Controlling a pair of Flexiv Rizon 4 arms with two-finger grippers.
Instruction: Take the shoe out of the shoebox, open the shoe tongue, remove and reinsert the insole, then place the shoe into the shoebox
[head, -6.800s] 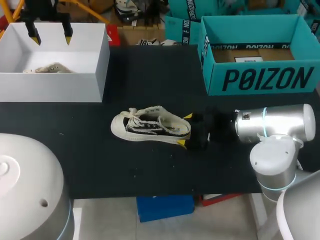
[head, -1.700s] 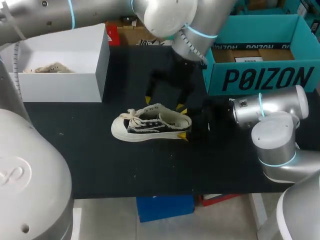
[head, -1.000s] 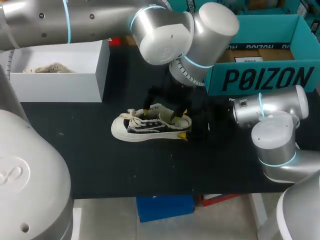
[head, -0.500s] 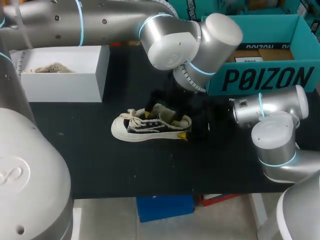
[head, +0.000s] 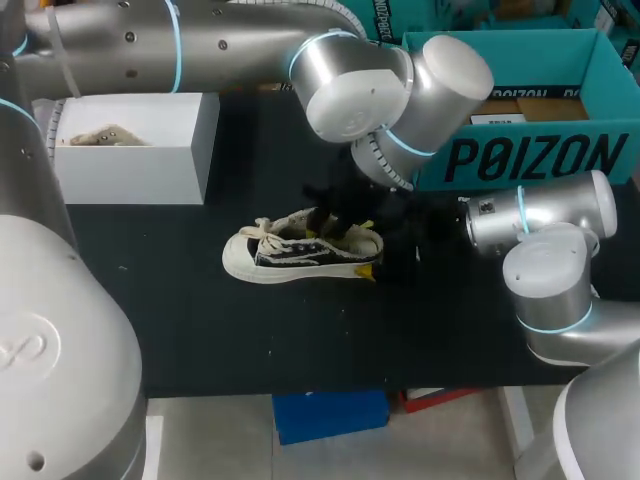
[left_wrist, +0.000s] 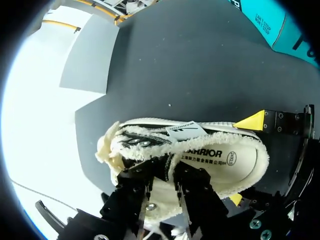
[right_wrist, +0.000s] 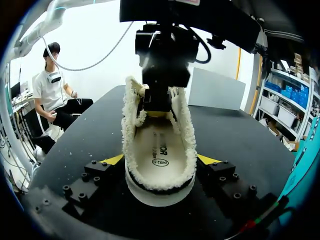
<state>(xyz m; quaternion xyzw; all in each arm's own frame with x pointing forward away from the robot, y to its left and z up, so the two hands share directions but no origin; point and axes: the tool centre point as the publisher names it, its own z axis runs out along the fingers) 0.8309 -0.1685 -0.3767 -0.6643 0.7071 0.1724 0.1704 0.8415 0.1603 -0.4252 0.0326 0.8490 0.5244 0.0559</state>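
On the black table (head: 200, 330), near its middle, the shoe (head: 290, 252) sits upright on its sole, toe toward my left and heel toward my right. It is outside both boxes: the white box (head: 130, 165) stands well apart at the far left, the teal box (head: 520, 160) at the far right. At the heel the right gripper (head: 370, 248) is spread wide. Its wrist view shows the right gripper (right_wrist: 160, 161) with one yellow fingertip (right_wrist: 112, 160) pressed against each side of the heel, so it clamps the shoe (right_wrist: 157, 150) from two sides. The left gripper (head: 335, 220) hangs from above, down in the shoe's opening just behind the laces (head: 265, 232). In its own wrist view the left gripper (left_wrist: 171, 170) is sunk at the front end of that opening, and the printed insole (left_wrist: 225, 160) lies flat inside the shoe ahead of it. Whether it pinches anything there or stands free I cannot tell, since its end is buried in the shoe.
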